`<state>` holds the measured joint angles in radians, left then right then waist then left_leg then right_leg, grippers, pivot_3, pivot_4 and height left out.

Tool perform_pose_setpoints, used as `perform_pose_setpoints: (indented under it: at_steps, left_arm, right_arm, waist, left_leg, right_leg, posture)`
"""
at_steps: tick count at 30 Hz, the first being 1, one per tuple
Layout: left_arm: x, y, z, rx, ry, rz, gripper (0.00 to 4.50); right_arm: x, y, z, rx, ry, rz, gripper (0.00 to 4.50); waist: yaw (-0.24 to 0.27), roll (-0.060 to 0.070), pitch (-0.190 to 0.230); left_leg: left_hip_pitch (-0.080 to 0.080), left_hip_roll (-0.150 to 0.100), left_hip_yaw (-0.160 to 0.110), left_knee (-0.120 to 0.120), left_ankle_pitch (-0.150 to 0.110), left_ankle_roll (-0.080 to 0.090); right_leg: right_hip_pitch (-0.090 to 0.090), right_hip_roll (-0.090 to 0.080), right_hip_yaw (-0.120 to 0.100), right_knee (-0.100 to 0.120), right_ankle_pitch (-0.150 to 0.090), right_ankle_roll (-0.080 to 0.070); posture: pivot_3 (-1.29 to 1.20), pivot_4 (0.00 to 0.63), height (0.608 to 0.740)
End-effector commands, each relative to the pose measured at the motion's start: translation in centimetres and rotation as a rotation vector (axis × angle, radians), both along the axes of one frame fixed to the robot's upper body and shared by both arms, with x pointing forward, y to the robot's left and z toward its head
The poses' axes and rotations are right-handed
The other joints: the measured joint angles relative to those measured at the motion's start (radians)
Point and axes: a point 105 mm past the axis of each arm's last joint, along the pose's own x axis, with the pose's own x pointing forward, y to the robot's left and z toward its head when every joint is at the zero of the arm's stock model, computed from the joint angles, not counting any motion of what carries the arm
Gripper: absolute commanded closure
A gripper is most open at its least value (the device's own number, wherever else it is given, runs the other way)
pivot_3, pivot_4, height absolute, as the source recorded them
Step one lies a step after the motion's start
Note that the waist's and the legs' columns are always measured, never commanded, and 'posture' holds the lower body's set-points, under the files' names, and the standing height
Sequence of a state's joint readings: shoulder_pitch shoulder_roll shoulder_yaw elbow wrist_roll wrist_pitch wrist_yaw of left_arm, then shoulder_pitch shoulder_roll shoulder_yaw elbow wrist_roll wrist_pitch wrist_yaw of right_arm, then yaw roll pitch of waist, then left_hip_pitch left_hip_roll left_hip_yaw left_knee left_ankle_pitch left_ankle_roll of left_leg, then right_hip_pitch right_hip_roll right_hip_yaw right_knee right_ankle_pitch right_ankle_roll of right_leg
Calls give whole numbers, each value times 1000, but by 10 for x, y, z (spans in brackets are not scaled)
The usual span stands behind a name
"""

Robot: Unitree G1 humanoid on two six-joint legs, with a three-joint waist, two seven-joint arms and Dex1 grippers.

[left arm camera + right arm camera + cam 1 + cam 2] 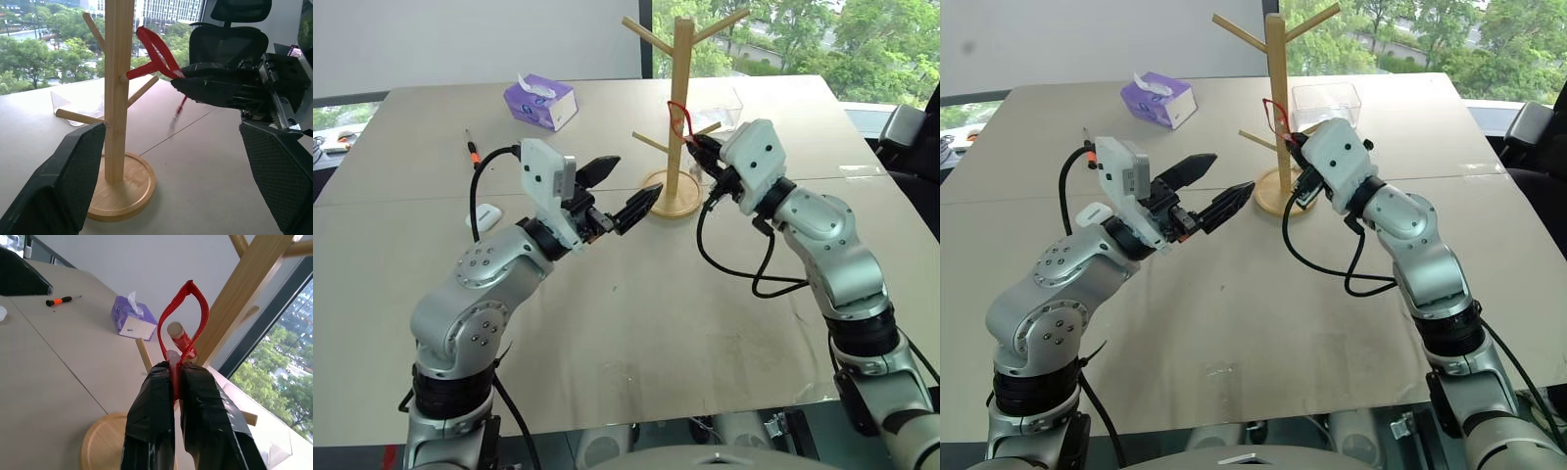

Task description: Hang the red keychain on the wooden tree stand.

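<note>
Tabletop: right jaws clamp red keychain (left's gape).

Head pair looks down over the table; wrist cameras closely share the wooden tree stand.

No text, label, brand, number or sign can be read anywhere in these views. The purple tissue box on the bench has a pale printed panel on its side (seen closest in the right wrist view), but nothing on it can be made out as letters.
</note>
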<state>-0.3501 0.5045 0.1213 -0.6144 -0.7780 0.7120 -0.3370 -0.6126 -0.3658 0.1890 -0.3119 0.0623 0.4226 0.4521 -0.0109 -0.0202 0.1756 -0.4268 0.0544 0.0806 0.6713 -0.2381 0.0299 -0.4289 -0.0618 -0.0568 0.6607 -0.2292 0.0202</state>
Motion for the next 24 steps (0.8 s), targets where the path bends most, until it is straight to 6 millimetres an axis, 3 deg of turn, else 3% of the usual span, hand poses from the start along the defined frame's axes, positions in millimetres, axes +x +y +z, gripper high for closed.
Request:
perform_pose_setpoints:
  at_steps: [1,6,12,16,22,24]
  left_arm:
    - [-3,2,12,-18,-46,10,0]
    - [-3,6,14,-34,-50,38,0]
    - [-3,7,14,-39,-49,47,0]
    - [-3,7,15,-41,-52,50,0]
    - [-3,7,15,-38,-53,52,0]
    - [0,9,13,-20,-56,79,0]
  right_arm:
    - [1,1,9,4,-49,2,4426]
    - [12,-1,-4,32,1,-28,4426]
    - [17,0,-4,69,-6,-39,4426]
    - [21,-3,-2,98,-13,-57,3094]
    - [23,-19,-1,162,-16,-102,427]
    - [25,-34,-12,173,15,-146,427]
  waist:
    - [0,0,0]
    - [0,0,0]
    - [0,0,0]
    - [0,0,0]
    - [0,0,0]
    - [2,0,0]
  left_leg:
    - [0,0,0,0,0,0]
    - [0,0,0,0,0,0]
    - [0,0,0,0,0,0]
    - [0,0,0,0,0,0]
    - [0,0,0,0,0,0]
    - [0,0,0,0,0,0]
  right_leg:
    - [0,0,0,0,0,0]
    - [0,0,0,0,0,0]
    - [0,0,0,0,0,0]
    - [0,0,0,1,0,0]
    - [0,0,0,1,0,0]
    - [0,0,0,1,0,0]
  posture:
    - [0,150,740]
    - [0,150,740]
    - [0,150,740]
    - [0,150,740]
    - [0,150,740]
    - [0,150,740]
